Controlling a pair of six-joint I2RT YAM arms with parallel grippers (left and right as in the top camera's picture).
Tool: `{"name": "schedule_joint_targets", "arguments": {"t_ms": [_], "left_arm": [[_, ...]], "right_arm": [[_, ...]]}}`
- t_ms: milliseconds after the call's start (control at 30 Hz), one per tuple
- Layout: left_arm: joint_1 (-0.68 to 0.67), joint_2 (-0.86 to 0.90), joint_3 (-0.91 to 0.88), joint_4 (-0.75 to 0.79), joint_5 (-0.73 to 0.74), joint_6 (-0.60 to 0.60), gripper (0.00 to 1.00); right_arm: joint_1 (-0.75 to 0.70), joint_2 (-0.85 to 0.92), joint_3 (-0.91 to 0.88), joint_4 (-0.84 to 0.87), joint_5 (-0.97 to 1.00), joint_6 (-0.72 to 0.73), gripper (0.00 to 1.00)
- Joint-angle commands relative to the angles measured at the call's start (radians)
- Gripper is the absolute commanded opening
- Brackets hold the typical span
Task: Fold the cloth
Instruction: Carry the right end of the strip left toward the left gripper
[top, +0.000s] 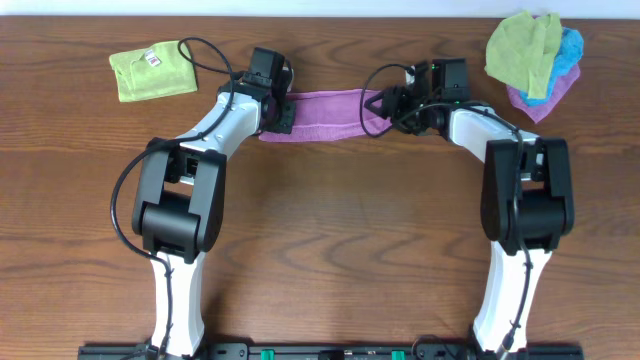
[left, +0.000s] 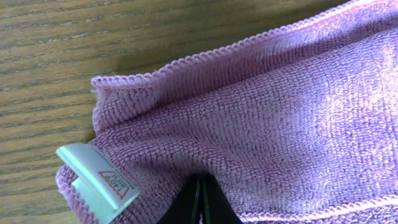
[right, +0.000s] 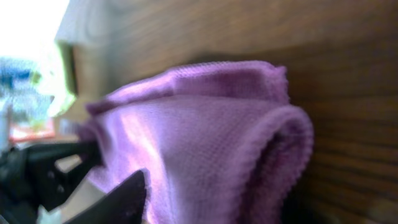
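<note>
While cloth (top: 325, 110) lies between both, left end effector (top: 283, 115) clamps its end (right end effector (top: 385, 105): unclear)

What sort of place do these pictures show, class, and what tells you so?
Probably a robotics lab bench: a left arm and a right arm at a wooden table, a mauve cloth stretched between them, and spare cloths heaped nearby.

The cloth (left: 261, 124) is soft looped-pile towel fabric, matt and fuzzy, with an overlock-stitched hem. Its sewn-in label (left: 102, 183) is smooth white tape with a slight gloss. The table (left: 93, 37) is brown wood with visible grain and a low sheen, and the fingers (right: 121, 196) look like matt black plastic.
</note>
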Motion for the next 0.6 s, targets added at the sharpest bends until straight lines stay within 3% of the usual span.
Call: {"name": "schedule_joint_targets", "arguments": {"t_ms": [0,100,200,367,567], "left_arm": [[-0.003,0.043,0.006,-0.013,0.003,0.018,0.06],[-0.003,0.043,0.006,-0.020,0.003,0.018,0.06],[-0.002,0.043,0.006,-0.036,-0.002,0.019,0.06],[-0.003,0.043,0.005,-0.080,-0.012,0.022,0.06],[-0.003,0.043,0.006,-0.123,-0.005,0.017,0.06]], "right_arm": [[0.007,0.054,-0.019,-0.015,0.036,0.008,0.33],[0.000,0.054,-0.019,-0.015,0.035,0.008,0.13],[-0.006,0.054,-0.012,-0.016,0.024,0.008,0.01],[-0.014,0.040,0.035,-0.077,-0.007,0.003,0.02],[0.003,-0.044,0.098,-0.239,0.010,-0.109,0.01]]}}
